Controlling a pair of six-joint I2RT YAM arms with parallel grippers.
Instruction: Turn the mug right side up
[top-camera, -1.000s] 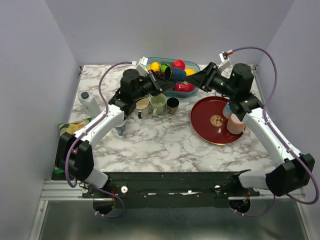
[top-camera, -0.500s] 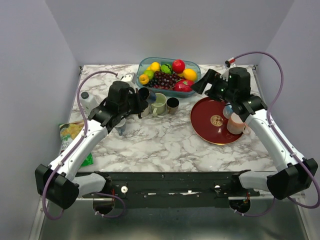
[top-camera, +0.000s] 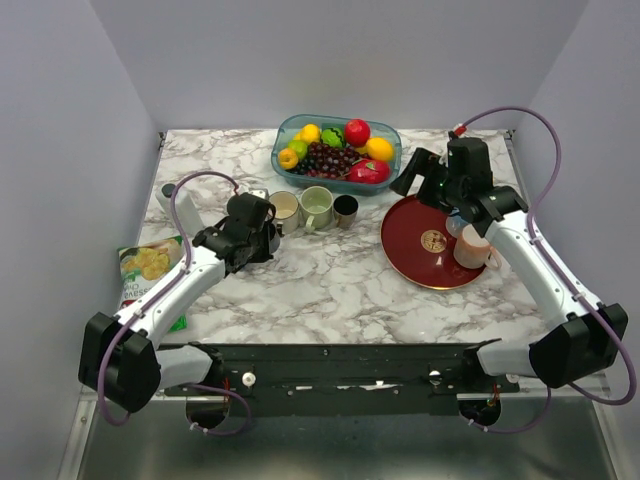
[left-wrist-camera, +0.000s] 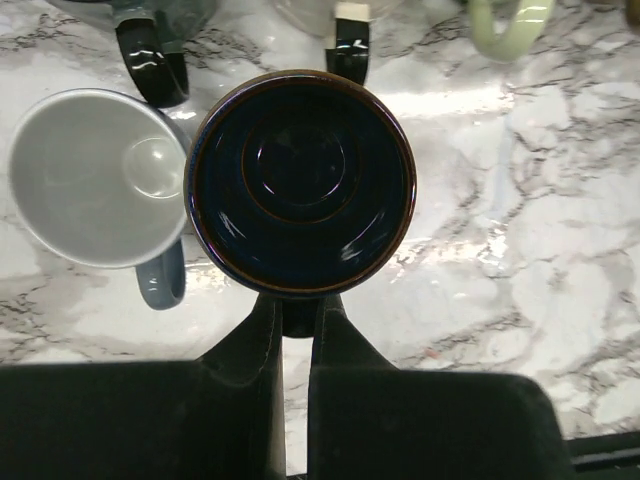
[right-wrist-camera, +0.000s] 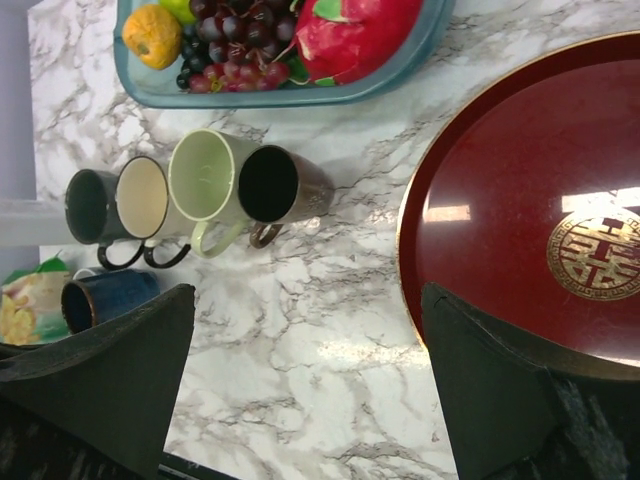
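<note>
Dark blue mug (left-wrist-camera: 300, 185), handle pinched in left gripper (left-wrist-camera: 296, 312); right gripper (right-wrist-camera: 308, 300) wide apart near gold-emblemed red tray (right-wrist-camera: 500, 150).

A robot test cell; marble-print table (top-camera: 330, 290) boxed by plain lilac walls (top-camera: 60, 150); aluminium rail (top-camera: 130, 375) in front.

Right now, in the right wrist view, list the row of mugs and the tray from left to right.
dark grey mug → cream mug → pale green mug → brown mug → red tray
</note>
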